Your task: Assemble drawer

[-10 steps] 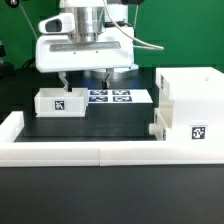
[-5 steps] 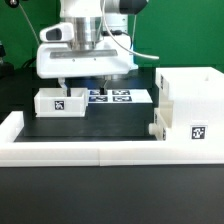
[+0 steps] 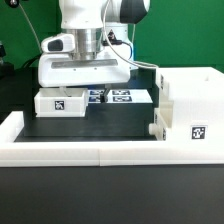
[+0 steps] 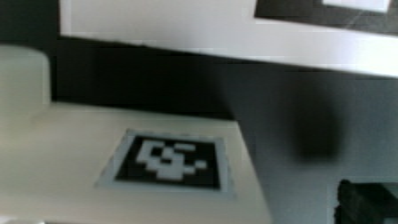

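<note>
A black counter [image 3: 105, 128] fills the middle of the exterior view. A low white border rail [image 3: 80, 152] runs along its 6 o'clock edge and turns up the 9 o'clock side. Toward 12 o'clock the marker board [image 3: 122, 97] lies flat on the counter, partly hidden. Far off at 10 o'clock sits a blurred black shape [image 3: 3, 48].

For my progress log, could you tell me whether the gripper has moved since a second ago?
Yes. The gripper has descended toward the small tray beside the fixed marker board.
</note>
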`<control>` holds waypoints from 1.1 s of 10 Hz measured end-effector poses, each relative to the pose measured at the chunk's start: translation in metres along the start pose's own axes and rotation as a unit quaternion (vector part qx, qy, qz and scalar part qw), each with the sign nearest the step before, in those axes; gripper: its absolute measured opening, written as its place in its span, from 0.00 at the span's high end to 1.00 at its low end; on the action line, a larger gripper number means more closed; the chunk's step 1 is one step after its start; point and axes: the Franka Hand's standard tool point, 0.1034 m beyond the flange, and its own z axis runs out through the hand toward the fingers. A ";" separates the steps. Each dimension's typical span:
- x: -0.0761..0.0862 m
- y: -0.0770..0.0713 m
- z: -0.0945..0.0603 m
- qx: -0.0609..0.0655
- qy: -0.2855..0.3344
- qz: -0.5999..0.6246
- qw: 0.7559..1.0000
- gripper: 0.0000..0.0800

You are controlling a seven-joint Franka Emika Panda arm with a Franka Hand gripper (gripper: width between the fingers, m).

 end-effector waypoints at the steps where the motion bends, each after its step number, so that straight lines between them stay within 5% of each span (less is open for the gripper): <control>1: -0.001 0.000 0.000 0.000 -0.001 0.000 1.000 0.19; 2: -0.001 0.000 0.000 0.000 -0.001 0.000 1.000 0.30; 4: -0.001 0.000 0.000 0.000 -0.001 0.000 1.000 0.70; 5: -0.001 0.000 0.000 0.000 -0.001 0.000 1.000 0.70; 6: -0.001 0.000 0.000 0.000 -0.001 -0.001 1.000 0.92; 11: -0.001 0.000 0.000 0.001 -0.001 -0.001 1.000 0.95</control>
